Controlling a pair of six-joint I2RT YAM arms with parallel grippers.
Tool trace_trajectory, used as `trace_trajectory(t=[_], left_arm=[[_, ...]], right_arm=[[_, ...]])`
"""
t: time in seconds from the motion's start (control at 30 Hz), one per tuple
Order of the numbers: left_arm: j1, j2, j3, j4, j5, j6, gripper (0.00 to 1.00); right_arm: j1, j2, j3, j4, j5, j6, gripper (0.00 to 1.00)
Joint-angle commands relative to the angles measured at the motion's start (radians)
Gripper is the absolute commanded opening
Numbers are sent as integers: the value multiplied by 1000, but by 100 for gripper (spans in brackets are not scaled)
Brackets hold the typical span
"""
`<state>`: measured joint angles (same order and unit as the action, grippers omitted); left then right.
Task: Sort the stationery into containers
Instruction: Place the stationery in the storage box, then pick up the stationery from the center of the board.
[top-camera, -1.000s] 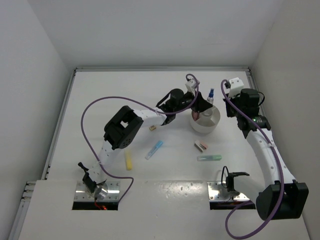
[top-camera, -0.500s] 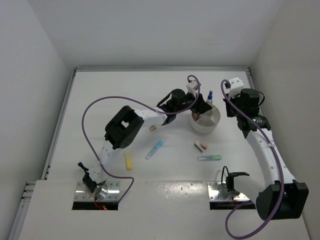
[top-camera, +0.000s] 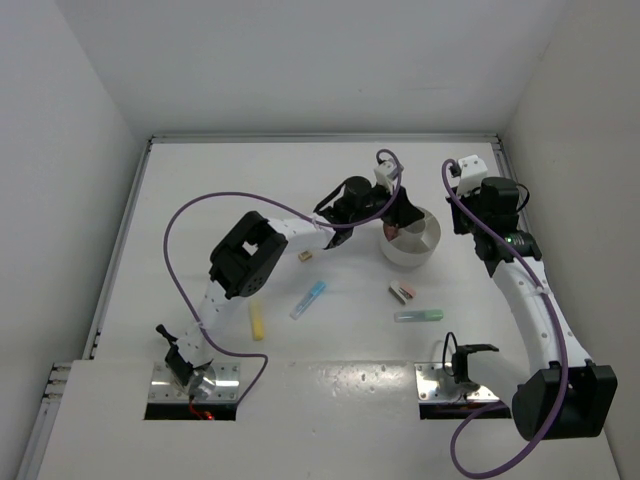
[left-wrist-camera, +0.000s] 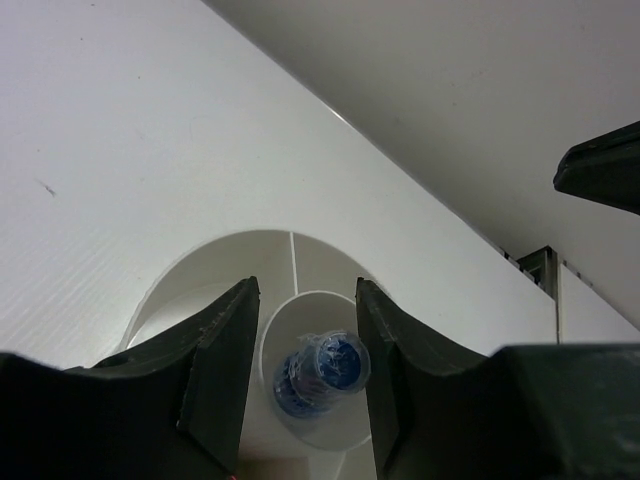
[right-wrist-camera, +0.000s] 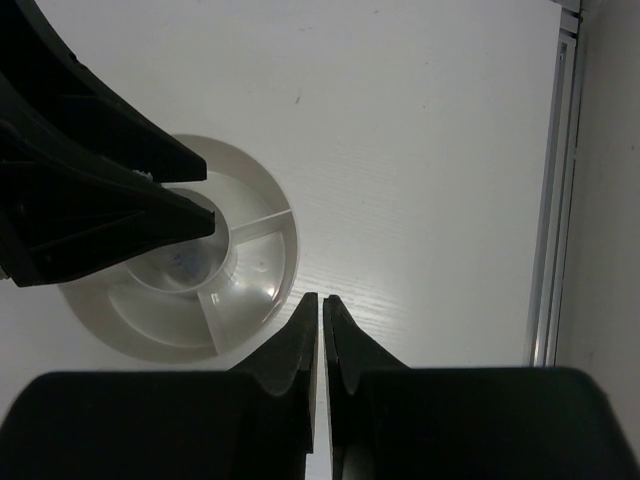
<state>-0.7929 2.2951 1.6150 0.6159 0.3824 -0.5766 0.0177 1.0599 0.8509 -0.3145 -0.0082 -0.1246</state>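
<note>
The white divided dish (top-camera: 420, 250) stands right of the table's middle. My left gripper (top-camera: 400, 215) hangs over it, open. In the left wrist view the clear blue-capped bottle (left-wrist-camera: 325, 370) sits tilted in the dish's (left-wrist-camera: 200, 290) round centre cup, below and between my fingers (left-wrist-camera: 306, 290). Something pink (top-camera: 392, 230) shows in the dish under the gripper. My right gripper (top-camera: 480, 205) is shut and empty just right of the dish (right-wrist-camera: 150, 335), fingertips (right-wrist-camera: 321, 297) over bare table.
Loose on the table in front of the dish lie a tan block (top-camera: 305, 256), a blue stick (top-camera: 309, 298), a yellow stick (top-camera: 257, 321), a brown-pink block (top-camera: 402, 292) and a green stick (top-camera: 418, 315). The back wall and right rail (right-wrist-camera: 550, 200) are close.
The bottle stood up at the left gripper's tip over the dish; now it no longer shows there and sits down in the dish's centre. The right arm has not moved.
</note>
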Motion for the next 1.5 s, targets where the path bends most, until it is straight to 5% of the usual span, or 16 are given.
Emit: trace_trajectory(t=[0.0,0.23,0.5,0.53,0.6,0.7,0.8,0.87,0.9,0.93,1.07,1.47], left_arm=[[12,-52,13,22,-5,27,49],[55,-291,-108,62,-118,104,48],[96,-407,-173,39,-89,115,55],[96,-419,-208,50,-89,89,52],[129,-474,-278,102,-88,16,5],[162,-590,-467,-8,-407,-119,0],[240,-671,-457,-501,-721,-359,0],[279,-633,-376,-829,-795,-568,12],[303,-608,-341,-929,-804,-622,39],[304,-583,-305,-1021,-815,-675,49],[313,-545,-271,-1125,-835,-750,73],[334,-382,-216,-1325,-723,-1005,72]], right_arm=[[7,-9,-1,45,4,-1,5],[7,-9,-1,45,-6,-1,5],[7,-9,-1,45,-6,-1,5],[7,-9,-1,45,-6,-1,5],[7,-9,-1,45,-6,-1,5],[7,-9,-1,45,-6,-1,5],[7,-9,-1,45,-27,-1,5],[7,3,-1,45,-27,-1,5],[7,3,-1,35,-27,-1,5],[7,3,-1,35,-36,-1,5],[7,3,-1,35,-36,-1,5],[7,3,-1,35,-27,-1,5]])
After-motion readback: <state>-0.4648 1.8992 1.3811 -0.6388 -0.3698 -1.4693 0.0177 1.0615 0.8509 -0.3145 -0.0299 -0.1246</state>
